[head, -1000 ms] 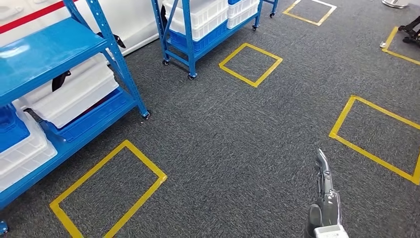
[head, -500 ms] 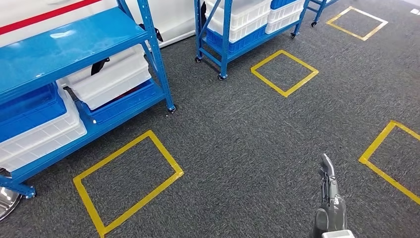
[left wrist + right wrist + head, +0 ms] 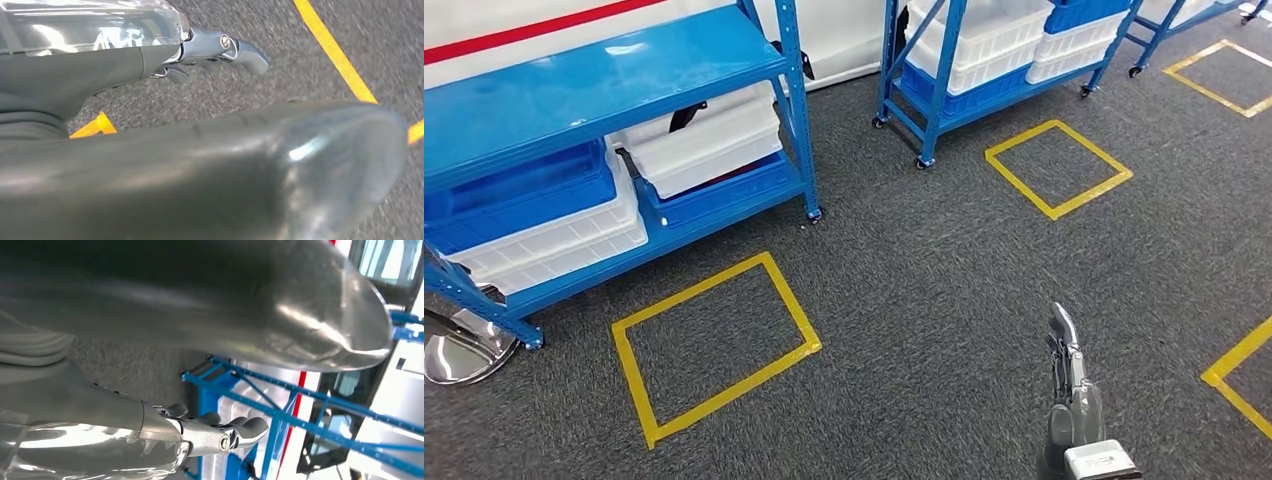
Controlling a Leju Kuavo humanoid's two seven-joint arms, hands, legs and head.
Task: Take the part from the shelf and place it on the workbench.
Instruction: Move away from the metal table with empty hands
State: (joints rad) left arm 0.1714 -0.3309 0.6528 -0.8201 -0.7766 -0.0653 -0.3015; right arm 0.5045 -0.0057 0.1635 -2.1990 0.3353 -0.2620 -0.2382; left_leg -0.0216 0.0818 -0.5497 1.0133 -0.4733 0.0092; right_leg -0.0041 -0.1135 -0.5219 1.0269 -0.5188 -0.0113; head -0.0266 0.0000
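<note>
Overhead, from the head view, the nearest shelf [image 3: 614,85] stands at ten o'clock, its blue and white bins [image 3: 704,140] stacked on the lower tier, so the part is presumably in one of them; I cannot tell which, and no bench appears. A yellow floor square [image 3: 714,345] lies just before it, likely a standing mark for the pick. The right hand [image 3: 1072,395] hangs at five o'clock above the carpet, idle because the approach is not finished.

Next, the left wrist view: the left hand [image 3: 210,50] hangs over grey carpet, its fingers [image 3: 247,52] loosely extended, holding and touching nothing.

Lastly, the right wrist view: fingers [image 3: 245,427] likewise slack and empty, shelf frames beyond.
</note>
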